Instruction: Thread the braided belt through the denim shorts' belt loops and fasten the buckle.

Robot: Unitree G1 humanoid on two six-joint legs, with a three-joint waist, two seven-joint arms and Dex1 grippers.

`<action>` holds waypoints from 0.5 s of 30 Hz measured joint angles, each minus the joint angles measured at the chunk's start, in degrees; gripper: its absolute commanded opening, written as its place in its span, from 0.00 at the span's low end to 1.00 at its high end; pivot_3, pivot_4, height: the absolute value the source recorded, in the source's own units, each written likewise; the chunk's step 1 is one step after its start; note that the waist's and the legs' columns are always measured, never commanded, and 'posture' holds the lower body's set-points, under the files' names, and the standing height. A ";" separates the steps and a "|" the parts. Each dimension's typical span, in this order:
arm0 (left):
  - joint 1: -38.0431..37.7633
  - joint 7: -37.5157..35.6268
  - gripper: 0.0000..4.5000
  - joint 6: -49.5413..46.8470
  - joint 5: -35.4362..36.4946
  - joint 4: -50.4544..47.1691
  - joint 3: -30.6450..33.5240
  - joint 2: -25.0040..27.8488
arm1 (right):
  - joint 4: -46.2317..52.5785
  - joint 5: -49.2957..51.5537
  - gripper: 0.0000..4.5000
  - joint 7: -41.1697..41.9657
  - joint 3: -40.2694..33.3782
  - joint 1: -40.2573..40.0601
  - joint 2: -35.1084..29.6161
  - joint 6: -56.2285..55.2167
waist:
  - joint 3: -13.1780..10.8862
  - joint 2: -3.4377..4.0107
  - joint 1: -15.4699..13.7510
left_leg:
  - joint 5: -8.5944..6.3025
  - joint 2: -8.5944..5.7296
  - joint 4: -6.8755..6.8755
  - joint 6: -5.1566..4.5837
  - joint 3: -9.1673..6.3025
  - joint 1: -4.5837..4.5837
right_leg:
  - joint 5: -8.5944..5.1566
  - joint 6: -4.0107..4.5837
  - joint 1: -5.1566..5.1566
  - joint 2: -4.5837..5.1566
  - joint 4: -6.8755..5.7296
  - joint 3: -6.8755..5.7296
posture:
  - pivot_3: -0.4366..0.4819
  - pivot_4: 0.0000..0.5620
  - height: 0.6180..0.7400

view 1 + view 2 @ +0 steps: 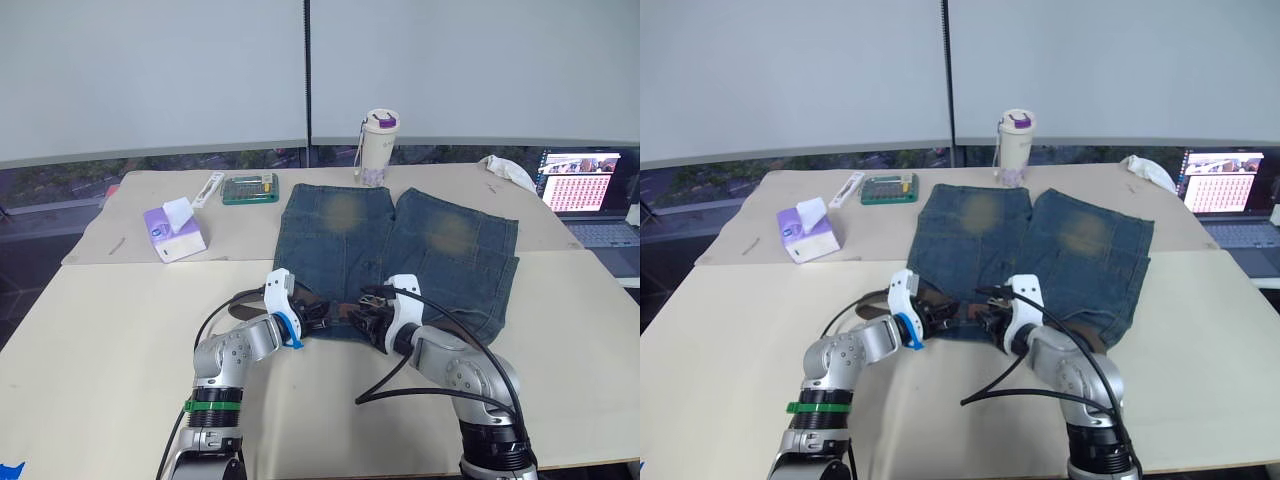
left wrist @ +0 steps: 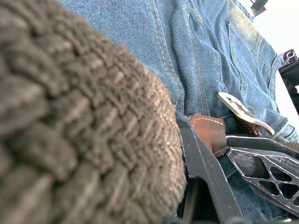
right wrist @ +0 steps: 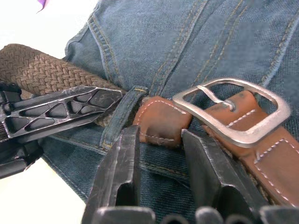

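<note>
On a beige table (image 1: pixel 110 330), the denim shorts (image 1: pixel 400 250) lie flat, the braided belt (image 3: pixel 42 70) along their waistband. The left gripper (image 3: pixel 70 109) clamps the belt; the right gripper (image 3: pixel 161 158), fingers parted and empty, hovers at the leather tip just in front of the buckle (image 3: pixel 233 112). Feeding should run straight, the prong lifted.

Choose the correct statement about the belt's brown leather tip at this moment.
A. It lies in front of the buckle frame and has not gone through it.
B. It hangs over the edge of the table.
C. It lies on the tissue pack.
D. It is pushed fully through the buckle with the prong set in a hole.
A: in the right wrist view the leather tip sits beside the open buckle, just ahead of the right claw, with the prong free.
</note>
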State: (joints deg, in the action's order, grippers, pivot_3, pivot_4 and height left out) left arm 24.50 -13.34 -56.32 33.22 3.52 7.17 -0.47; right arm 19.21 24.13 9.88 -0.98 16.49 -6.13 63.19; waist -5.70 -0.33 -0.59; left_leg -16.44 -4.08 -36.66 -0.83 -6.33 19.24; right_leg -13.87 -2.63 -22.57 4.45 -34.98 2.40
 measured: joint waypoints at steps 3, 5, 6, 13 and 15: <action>-0.04 -0.02 0.00 0.28 -0.24 0.00 -0.34 -0.02 | 0.15 -0.11 0.81 0.01 0.76 0.31 0.04 0.00 | 0.00 0.00 -0.03 | 0.00 0.00 0.00 0.00 0.00 -0.01 | 0.00 0.00 0.02 0.00 0.00 -0.01 | 0.48 0.27 1.00; -0.05 -0.03 0.00 0.51 -0.26 0.00 -0.52 -0.12 | 0.19 -0.04 1.00 0.03 1.02 0.57 0.20 0.00 | 0.01 -0.01 -0.07 | 0.00 -0.01 0.00 0.00 -0.01 -0.02 | 0.00 0.00 0.05 0.01 0.01 -0.01 | 0.48 0.27 1.00; -0.07 -0.04 0.00 0.60 -0.27 0.00 -0.58 -0.15 | 0.23 0.12 1.00 0.03 1.01 0.62 0.50 0.00 | 0.01 -0.01 -0.08 | 0.00 -0.01 0.00 -0.01 -0.01 -0.03 | 0.00 0.00 0.06 0.01 0.01 -0.02 | 0.48 0.27 1.00; -0.19 -0.38 0.00 1.17 -0.39 0.01 -0.69 -0.07 | -0.20 1.87 1.00 -2.01 -3.03 0.71 5.17 1.13 | 0.01 0.00 -0.04 | -0.01 0.01 0.00 -0.01 -0.02 -0.02 | 0.00 0.00 0.03 0.01 0.00 -0.01 | 0.48 0.27 1.00; -0.29 -0.64 0.00 1.35 -0.44 0.01 -0.72 -0.02 | -0.28 3.07 1.00 -3.03 -5.46 0.98 7.71 2.29 | 0.02 0.00 -0.03 | -0.01 0.01 0.00 -0.02 -0.02 -0.02 | 0.00 0.00 0.02 0.01 0.00 0.00 | 0.48 0.27 1.00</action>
State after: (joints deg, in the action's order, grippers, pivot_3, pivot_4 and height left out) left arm 24.21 -13.98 -54.97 32.77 3.53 6.45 -0.49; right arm 18.94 27.20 6.85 -6.44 17.47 1.58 65.48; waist -5.68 -0.33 -0.62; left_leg -16.46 -4.07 -36.66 -0.85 -6.35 19.22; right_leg -13.87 -2.63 -22.55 4.46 -34.98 2.39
